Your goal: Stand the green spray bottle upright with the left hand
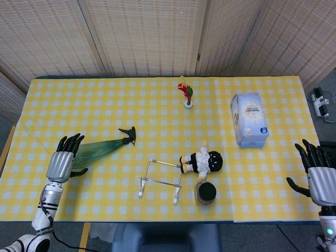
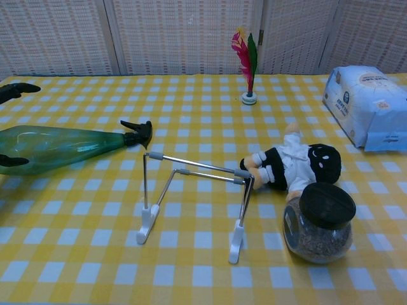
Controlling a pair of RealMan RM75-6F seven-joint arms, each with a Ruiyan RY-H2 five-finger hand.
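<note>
The green spray bottle [image 1: 102,148] lies on its side at the table's left, its black nozzle pointing right toward the middle. The chest view shows its body [image 2: 63,147] flat on the yellow checked cloth. My left hand [image 1: 62,165] is at the bottle's wide base with its fingers spread. One finger [image 2: 16,90] stands well above the bottle, while the thumb lies against its near side. The hand does not visibly close on it. My right hand [image 1: 320,178] hovers open off the table's right edge, holding nothing.
A wire stand [image 1: 160,181] sits right of the nozzle. A black-and-white doll [image 1: 202,161] and a dark-lidded jar [image 1: 205,193] are beside it. A feather shuttlecock [image 1: 186,94] stands at the back, with a tissue pack [image 1: 249,119] at the right.
</note>
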